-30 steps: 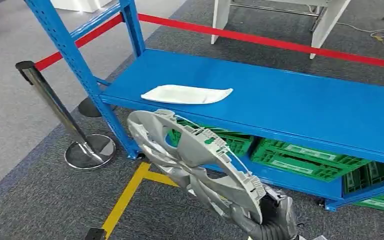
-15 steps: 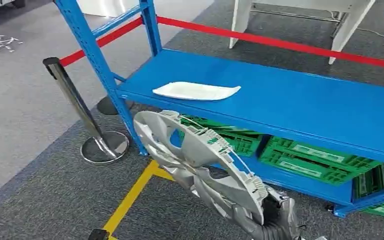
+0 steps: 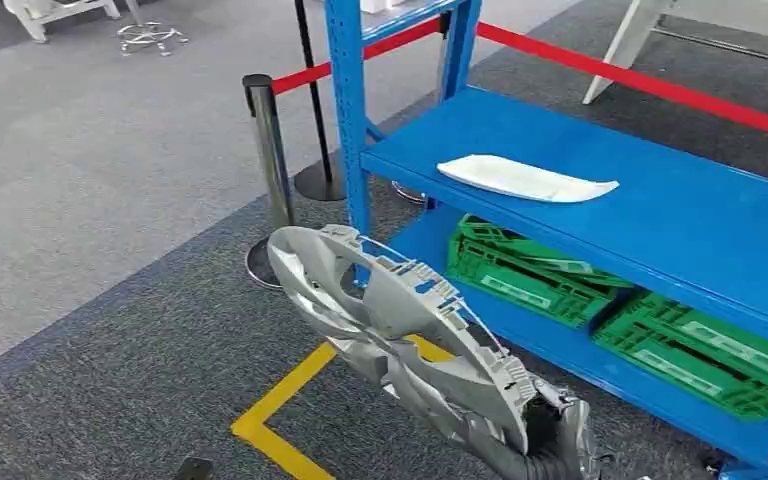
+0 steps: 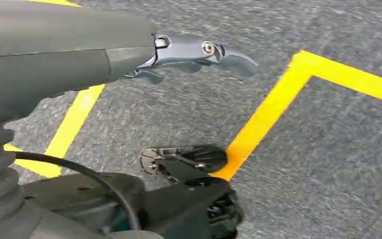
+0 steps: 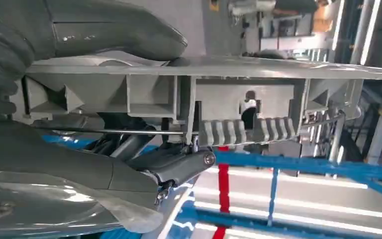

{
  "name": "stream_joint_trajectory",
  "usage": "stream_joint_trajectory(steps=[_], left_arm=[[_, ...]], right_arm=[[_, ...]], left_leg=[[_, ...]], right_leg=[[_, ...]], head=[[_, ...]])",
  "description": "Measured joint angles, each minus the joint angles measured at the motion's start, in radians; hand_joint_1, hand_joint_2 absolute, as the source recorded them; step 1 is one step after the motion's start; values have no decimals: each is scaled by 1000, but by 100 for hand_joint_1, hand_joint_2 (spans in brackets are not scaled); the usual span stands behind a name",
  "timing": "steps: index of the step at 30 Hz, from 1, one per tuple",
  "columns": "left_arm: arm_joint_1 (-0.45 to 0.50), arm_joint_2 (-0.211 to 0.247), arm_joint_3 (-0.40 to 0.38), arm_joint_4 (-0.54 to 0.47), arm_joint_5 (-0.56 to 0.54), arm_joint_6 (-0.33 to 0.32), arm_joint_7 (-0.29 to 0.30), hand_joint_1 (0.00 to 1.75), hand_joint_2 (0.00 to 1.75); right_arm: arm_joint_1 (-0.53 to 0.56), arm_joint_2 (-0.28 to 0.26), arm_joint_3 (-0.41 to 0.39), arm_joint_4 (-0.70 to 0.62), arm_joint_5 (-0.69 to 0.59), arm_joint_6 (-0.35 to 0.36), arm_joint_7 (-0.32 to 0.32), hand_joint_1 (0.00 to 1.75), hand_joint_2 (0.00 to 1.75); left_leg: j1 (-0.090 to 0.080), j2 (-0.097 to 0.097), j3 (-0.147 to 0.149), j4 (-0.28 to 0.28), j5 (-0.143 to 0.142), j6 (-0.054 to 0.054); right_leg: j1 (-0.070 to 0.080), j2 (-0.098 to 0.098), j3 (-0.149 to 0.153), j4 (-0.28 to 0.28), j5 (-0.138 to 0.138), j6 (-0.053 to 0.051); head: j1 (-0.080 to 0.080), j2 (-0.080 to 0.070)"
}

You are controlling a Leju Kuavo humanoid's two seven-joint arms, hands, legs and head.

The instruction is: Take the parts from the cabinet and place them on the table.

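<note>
A large grey wheel cover (image 3: 400, 330) with clips along its rim hangs tilted over the carpet in the head view, and my right hand (image 3: 557, 441) grips its lower edge. In the right wrist view the cover's rim (image 5: 248, 99) lies clamped between the thumb and the fingers (image 5: 176, 165). A white curved part (image 3: 526, 178) lies on the blue cabinet shelf (image 3: 690, 215), well beyond the cover. My left hand (image 4: 144, 55) hangs over the floor with its fingers stretched out, holding nothing.
Green crates (image 3: 525, 272) stand on the cabinet's lower shelf. A blue upright (image 3: 348, 110) marks the cabinet's near corner. A steel stanchion (image 3: 270, 170) with a red belt (image 3: 640, 82) stands just left of it. Yellow tape (image 3: 295, 395) marks the grey carpet.
The whole picture has shifted: the camera turned left, so cabinet and stanchion now sit further right. The wheel cover stays in my right hand in the same pose.
</note>
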Motion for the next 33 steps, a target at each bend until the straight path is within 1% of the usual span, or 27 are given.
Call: stream_joint_trajectory(steps=[1, 2, 3, 5, 7, 8, 9, 10, 12, 13, 14, 15, 16, 17, 18, 19, 22, 23, 24, 25, 26, 28, 29, 30, 31, 32, 33], left_arm=[[0, 0, 0, 0, 0, -1, 0, 0, 175], [-1, 0, 0, 0, 0, -2, -1, 0, 175], [-1, 1, 0, 0, 1, -2, -1, 0, 175], [-3, 3, 0, 0, 5, -2, -3, 0, 175], [8, 5, 1, 0, 8, -3, -3, 0, 175], [12, 9, 2, 0, 8, -2, -3, 0, 175], [13, 7, 1, 0, 8, -3, -3, 0, 175], [10, 8, 2, 0, 9, -3, -3, 0, 175], [7, 8, 2, 0, 10, -4, -3, 0, 175], [8, 8, 2, 0, 10, -5, -3, 0, 175], [11, 8, 2, 0, 10, -5, -3, 0, 175], [14, 8, 2, 0, 10, -7, -3, 0, 175], [15, 8, 2, 0, 10, -8, -3, 0, 175], [15, 8, 2, 0, 9, -8, -3, 0, 175], [14, 8, 2, 0, 9, -8, -3, 0, 175], [11, 9, 2, 0, 8, -9, -3, 0, 175], [16, 10, 2, 0, 6, -11, -3, 0, 175], [16, 10, 2, 0, 6, -12, -3, 0, 175], [18, 9, 2, 0, 6, -12, -3, 0, 175], [17, 10, 2, 0, 5, -13, -3, 0, 175], [15, 10, 2, 0, 4, -14, -3, 0, 175], [14, 10, 2, 0, 0, -15, -3, 0, 175], [15, 10, 2, 0, 0, -16, -3, 0, 175], [16, 10, 2, 0, -1, -17, -3, 0, 175], [17, 10, 2, 0, -2, -18, -4, 0, 175], [17, 10, 2, 0, -3, -20, -5, 0, 175], [17, 10, 2, 0, -5, -22, -6, 0, 175]], right_arm=[[-1, 0, 0, 0, -2, 2, 0, 175, 175], [-3, 0, 0, 1, -5, 5, 0, 175, 175], [-6, 0, 0, 4, -5, 7, 0, 175, 175], [-5, 0, 0, 5, -7, 10, -1, 175, 175], [-7, 0, 0, 8, -7, 10, 0, 175, 175], [-8, 0, 0, 9, -7, 10, 0, 175, 175], [-9, 0, 0, 9, -7, 10, 0, 175, 175], [-9, 0, 0, 9, -7, 11, 0, 175, 175], [-10, 0, 0, 12, -7, 11, -1, 175, 175], [-10, 0, 0, 14, -7, 13, 0, 175, 175], [-11, 0, 0, 14, -7, 13, 0, 175, 175], [-14, 0, 0, 14, -7, 14, 0, 175, 175], [-17, 0, 1, 14, -7, 15, 0, 175, 175], [-20, 0, 2, 14, -7, 14, 0, 175, 175], [-21, 0, 3, 14, -7, 14, 0, 175, 175], [-21, 0, 3, 14, -7, 13, 0, 175, 175], [-21, 0, 3, 14, -6, 13, 0, 175, 175], [-21, 0, 4, 14, -5, 13, 0, 175, 175], [-23, 0, 4, 14, -5, 12, 1, 175, 175], [-21, 0, 4, 13, -5, 11, 0, 175, 175], [-20, 0, 4, 13, -5, 11, 0, 175, 175], [-18, 0, 4, 14, -3, 10, 2, 175, 175], [-16, 0, 4, 14, -3, 10, 2, 175, 175], [-15, 0, 4, 14, -2, 9, 2, 175, 175], [-16, 0, 4, 14, 0, 6, 3, 175, 175], [-16, 0, 4, 14, 2, 6, 3, 175, 175], [-16, 0, 4, 14, 3, 5, 3, 175, 175]], left_leg=[[1, -14, -1, 6, -1, -2], [2, -27, -5, 12, -2, -7], [-3, -35, -10, 19, -3, -14], [-1, -55, -31, 27, 5, -26], [4, -78, -40, 26, 16, -42], [3, -56, -45, 36, 9, -44], [-2, -2, -57, 64, -15, -50], [0, 28, -87, 130, -56, -56], [4, 44, -160, 298, -131, -62], [5, 44, -179, 346, -141, -64], [6, 45, -174, 342, -131, -64], [7, 47, -149, 296, -98, -62], [6, 54, -103, 212, -55, -58], [4, 75, -52, 116, -16, -52], [-5, 136, -15, 42, -15, -43], [-17, 156, -13, 32, -20, -33], [-19, 116, -27, 34, -18, -20], [-13, 102, -21, 24, -12, -11], [-8, 92, -20, 18, -6, -5], [-6, 79, -22, 18, -3, 1], [-7, 66, -24, 18, -2, 4], [-9, 39, -26, 19, -2, 6], [-9, 23, -26, 19, -1, 6], [-9, 9, -25, 21, -1, 5], [-9, -6, -24, 22, -1, 5], [-9, -22, -23, 25, -2, 5], [-8, -33, -25, 29, -3, 2]], right_leg=[[-3, 7, 45, -97, 53, 1], [-8, 39, 89, -188, 94, 3], [-10, 83, 100, -214, 74, 5], [-10, 69, 100, -223, 73, -3], [-6, 49, 100, -219, 80, -18], [-13, 31, 100, -223, 86, -30], [-12, 22, 99, -223, 87, -33], [-9, 6, 98, -223, 87, -37], [-5, -26, 95, -222, 86, -38], [-5, -41, 95, -222, 86, -38], [-5, -54, 95, -222, 85, -38], [-4, -67, 95, -222, 84, -39], [-4, -79, 97, -222, 83, -37], [-4, -89, 100, -222, 81, -35], [-2, -99, 102, -223, 79, -32], [6, -109, 100, -220, 75, -26], [5, -138, 106, -228, 75, -11], [5, -144, 110, -228, 70, -3], [2, -85, 98, -212, 54, 3], [-1, -35, 74, -158, 17, 3], [-1, -15, 38, -78, -22, 3], [1, -4, -41, 73, -72, 4], [1, -4, -58, 93, -65, 3], [1, -3, -51, 65, -33, 1], [1, -1, -24, 1, 14, 0], [-1, 12, 20, -98, 70, -2], [-4, 49, 54, -180, 105, -4]], head=[[0, 0], [1, 0], [0, 0], [-1, 0], [-1, 0], [1, 0], [-9, 0], [-16, 0], [-16, 0], [-16, 0], [-16, 0], [-16, 0], [-16, 0], [-16, 0], [-16, 0], [-16, 0], [-14, 0], [-16, 0], [-11, 0], [-8, 0], [-5, 0], [-2, 0], [-2, 0], [-3, 0], [-2, 0], [-2, 0], [-2, 0]])
